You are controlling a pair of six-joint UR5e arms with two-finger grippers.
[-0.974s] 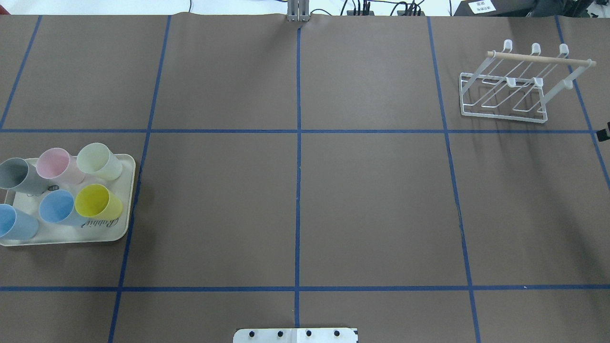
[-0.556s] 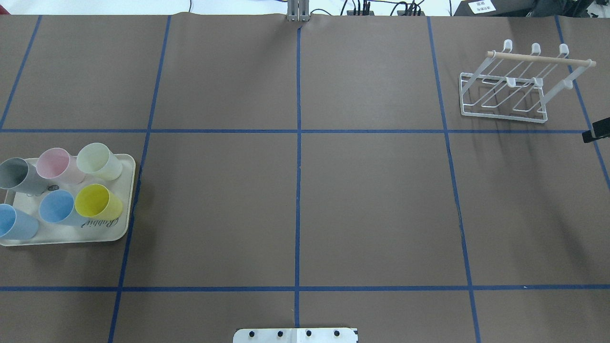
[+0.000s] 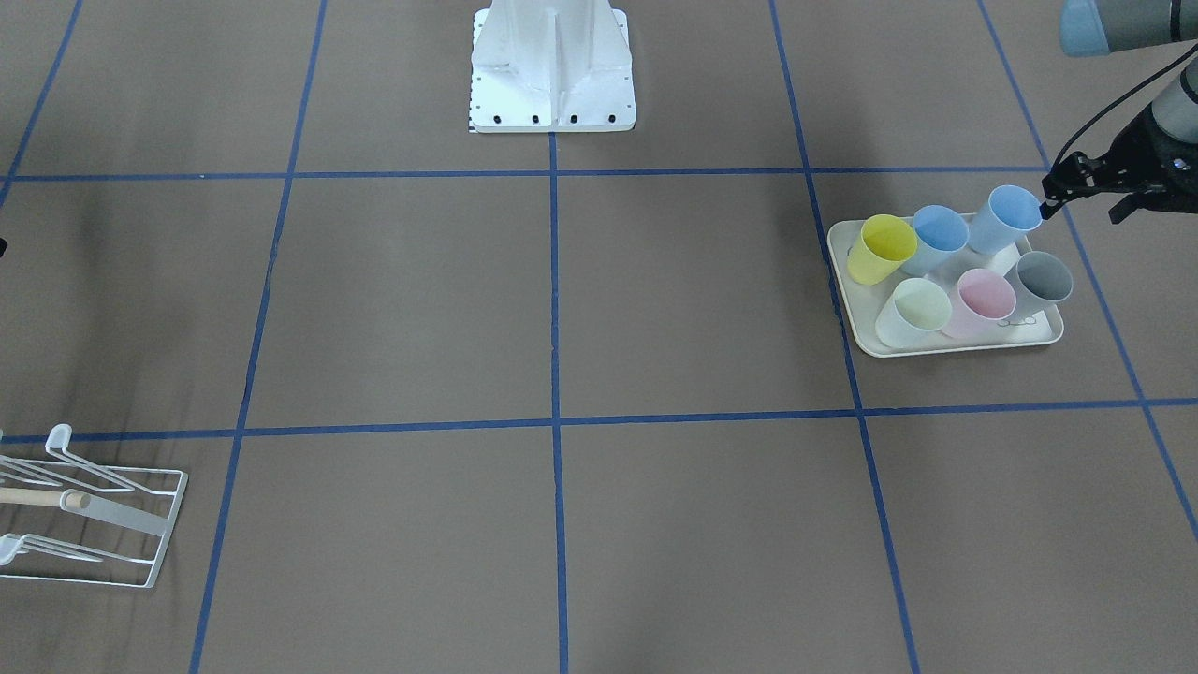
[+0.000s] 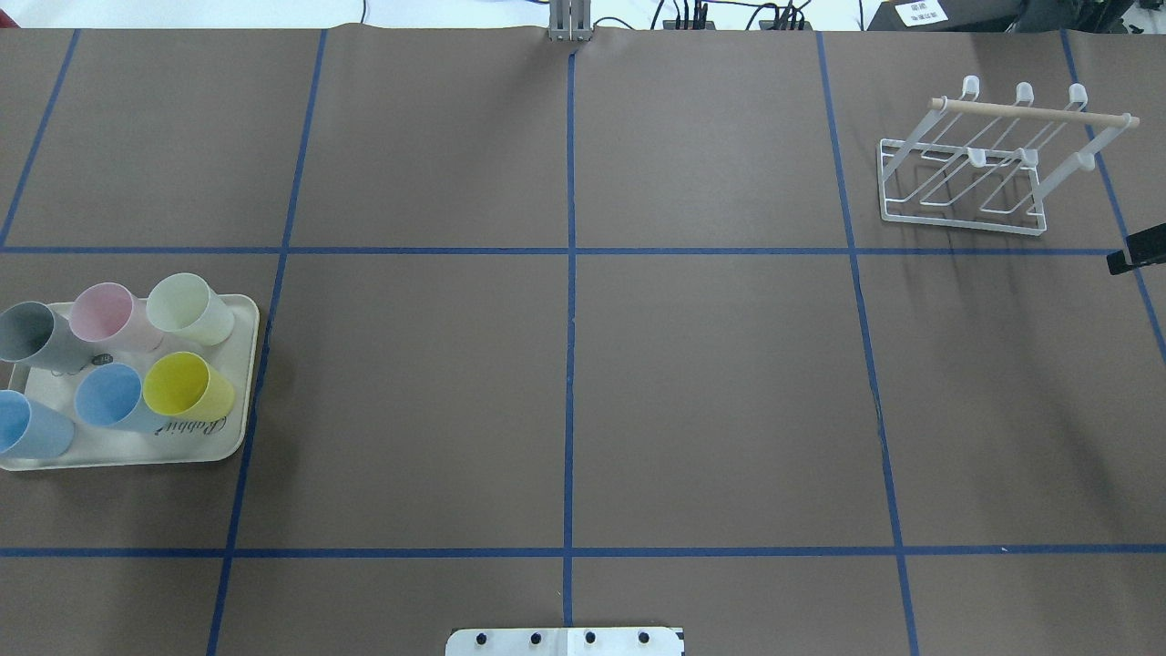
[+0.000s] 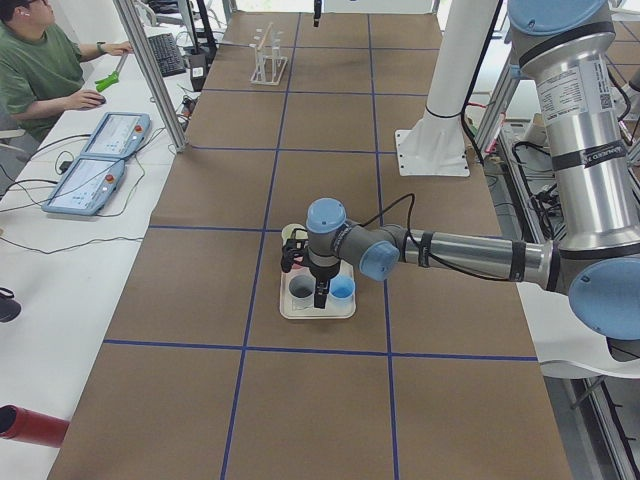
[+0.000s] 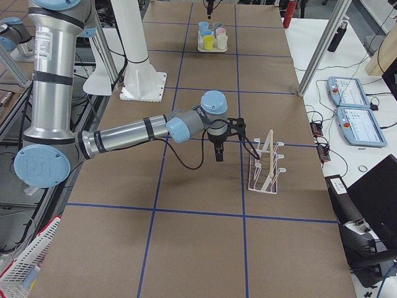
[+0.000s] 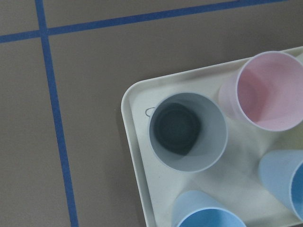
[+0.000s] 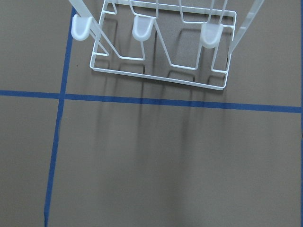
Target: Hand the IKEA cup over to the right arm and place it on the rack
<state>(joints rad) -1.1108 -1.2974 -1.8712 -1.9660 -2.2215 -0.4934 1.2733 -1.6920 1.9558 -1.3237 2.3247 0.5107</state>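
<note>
Standing upright on the cream tray (image 4: 127,449) are six pastel cups (image 4: 109,314).

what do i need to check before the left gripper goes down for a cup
1. All six cups stand mouth up on the tray: ok.
2. The left gripper hangs above the tray: ok.
3. Aim: the grey cup sits near the middle of the left wrist view, but whether the fingers line up with its wall: cannot tell.
4. Is the left gripper open: cannot tell.
5. Prongs of the rack carry no cup: ok.
6. The right gripper is beside the rack, away from the tray: ok.
</note>
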